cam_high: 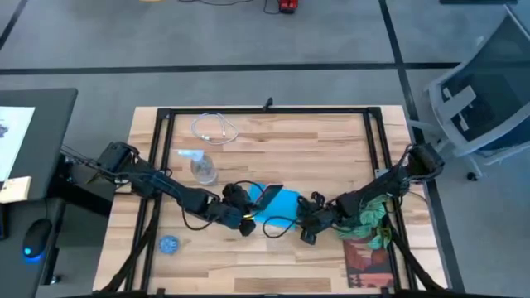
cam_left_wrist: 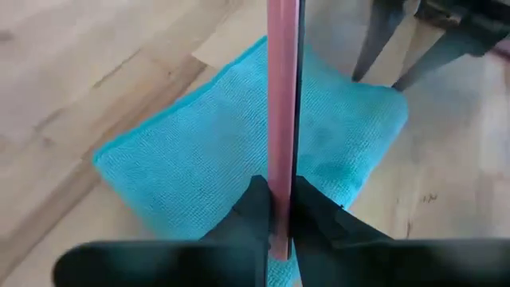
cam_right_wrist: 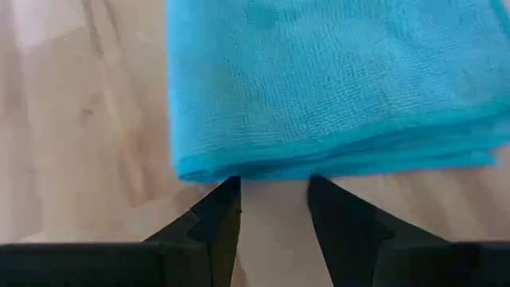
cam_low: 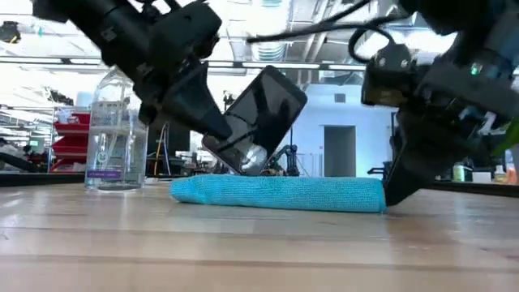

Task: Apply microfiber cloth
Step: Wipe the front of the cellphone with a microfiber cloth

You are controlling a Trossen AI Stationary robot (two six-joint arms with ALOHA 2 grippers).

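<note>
The sky-blue microfiber cloth (cam_high: pixel 280 207) lies folded flat on the wooden table (cam_high: pixel 273 145), near its middle. A black phone (cam_low: pixel 263 113) with a pink edge (cam_left_wrist: pixel 280 96) stands tilted over the cloth, with my left gripper (cam_left_wrist: pixel 280 227) shut on it. My right gripper (cam_right_wrist: pixel 273 187) is open and low at the cloth's right end (cam_low: pixel 375 195). Its fingertips stand at the folded edge (cam_right_wrist: pixel 263 169). My left gripper pinches the phone's lower end (cam_left_wrist: pixel 280 209) between its two fingers, one on each flat face. The fingers (cam_low: pixel 199 113) slant down from the table's left. The phone leans with its top up, its low end just over the cloth (cam_left_wrist: pixel 199 151). Whether my right gripper touches the cloth, I cannot tell.
A clear spray bottle (cam_high: pixel 202 166) stands left of the cloth, and a white cable (cam_high: pixel 214 128) lies behind it. A small blue disc (cam_high: pixel 169 244) lies near the front left. A green plant (cam_high: pixel 377 219) and a brown book (cam_high: pixel 364 263) sit at the right.
</note>
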